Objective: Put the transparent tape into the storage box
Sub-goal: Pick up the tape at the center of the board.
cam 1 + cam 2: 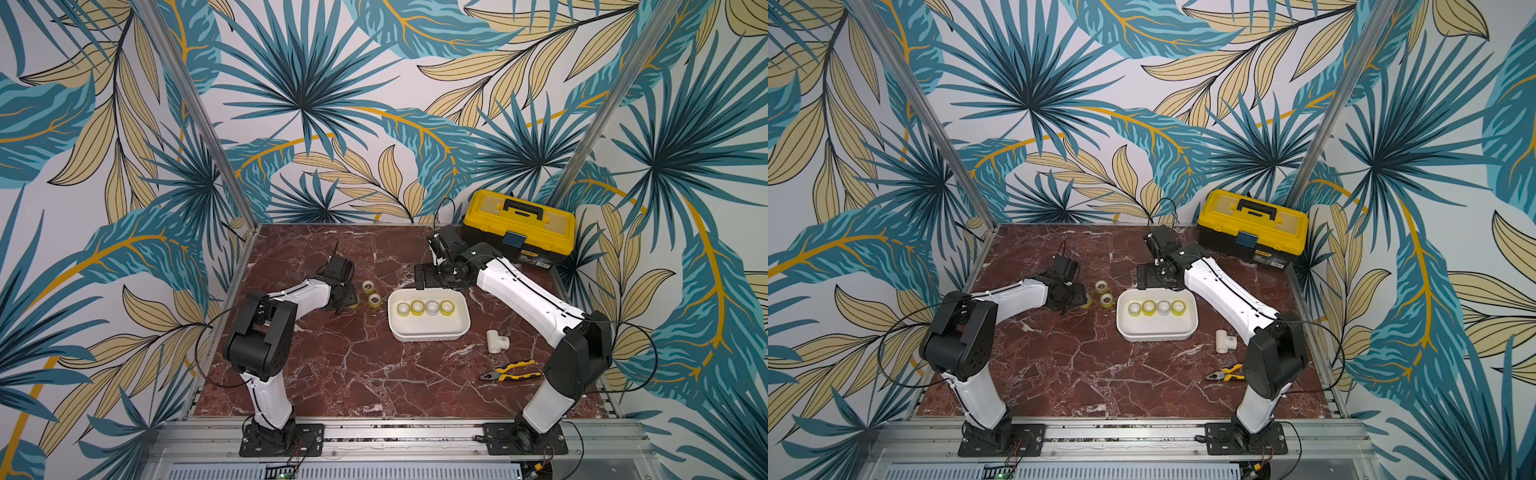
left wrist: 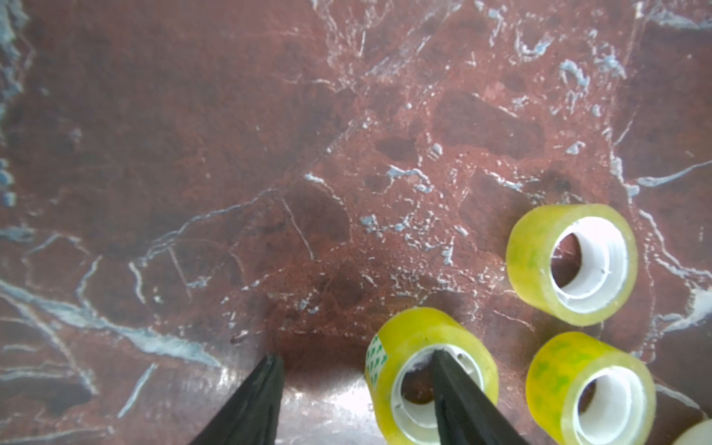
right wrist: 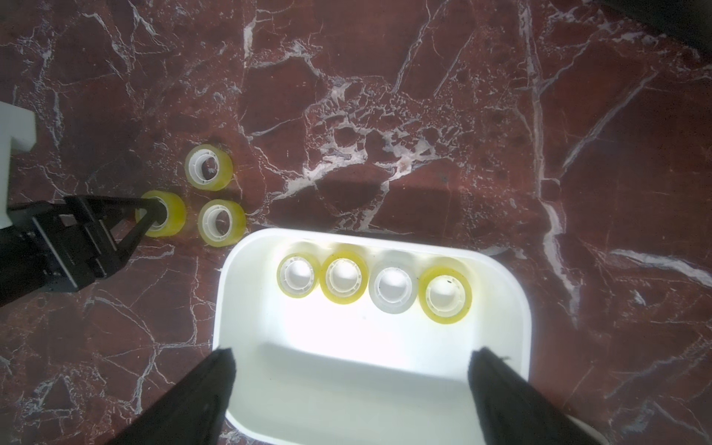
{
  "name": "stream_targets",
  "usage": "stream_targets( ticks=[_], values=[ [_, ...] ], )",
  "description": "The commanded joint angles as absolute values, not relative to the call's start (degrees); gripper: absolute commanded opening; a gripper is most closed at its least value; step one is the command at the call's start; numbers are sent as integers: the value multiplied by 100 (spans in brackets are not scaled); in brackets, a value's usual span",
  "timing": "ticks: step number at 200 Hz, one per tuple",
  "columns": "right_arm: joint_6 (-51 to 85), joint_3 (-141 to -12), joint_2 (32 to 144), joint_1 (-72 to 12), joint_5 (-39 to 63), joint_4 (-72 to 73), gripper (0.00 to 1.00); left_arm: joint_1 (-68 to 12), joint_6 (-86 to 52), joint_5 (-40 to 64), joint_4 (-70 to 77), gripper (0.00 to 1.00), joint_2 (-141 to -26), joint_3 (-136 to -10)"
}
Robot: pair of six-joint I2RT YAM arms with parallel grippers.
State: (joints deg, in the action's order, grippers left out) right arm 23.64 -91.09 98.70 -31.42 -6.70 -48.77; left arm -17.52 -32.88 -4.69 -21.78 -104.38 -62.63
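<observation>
Step in hand, by my read: L gripper (image 2: 356, 355) picks 1 tape roll (image 2: 408, 331) off the counter (image 2: 192, 154). Its jaws stand partway apart w/ nothing clamped yet. 1 finger (image 2: 454, 397) sits inside the roll's core, the other (image 2: 258, 404) outside, w/ a clear gap to the roll's wall.

To do it well: pinch the wall only, squeeze slowly so the roll doesn't skid, lift straight up. 2 more rolls (image 2: 570, 266) (image 2: 589, 389) lie just beyond the inner finger, so don't bump them.

R gripper (image 3: 354, 351) hangs wide and empty over the storage box (image 3: 346, 235). 4 rolls (image 3: 343, 279) sit there in a row ahead of its tips.
</observation>
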Motion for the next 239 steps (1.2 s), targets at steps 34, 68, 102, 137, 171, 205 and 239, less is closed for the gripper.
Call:
stream_targets(
  ticks=[34, 68, 102, 137, 171, 205, 239],
  values=[
    [2450, -9212, 9879, -3115, -646, -4992, 100, -1714, -3234, -441, -2198, 33, -10484, -6021],
    [2461, -9215, 9885, -3112, -651, -4992, 100, -1722, -3265, -372, -2101, 32, -10528, -5938],
    [2443, -9246, 9922, -3117, -617, -4992, 100, -1745, -3291, -321, -2022, 19, -10538, -5775],
    [2436, -9300, 9975, -3112, -565, -4992, 100, -1749, -3268, -342, -2045, 0, -10499, -5713],
    [2409, -9368, 9985, -3115, -576, -5011, 100, -1749, -3228, -409, -2108, 0, -10320, -5734],
    [2399, -9422, 9975, -3087, -662, -5054, 100, -1749, -3090, -490, -2298, 0, -9967, -5885],
    [2459, -9431, 9928, -2910, -659, -5089, 100, -1805, -2770, -528, -2664, 0, -9420, -6249]
  ],
)
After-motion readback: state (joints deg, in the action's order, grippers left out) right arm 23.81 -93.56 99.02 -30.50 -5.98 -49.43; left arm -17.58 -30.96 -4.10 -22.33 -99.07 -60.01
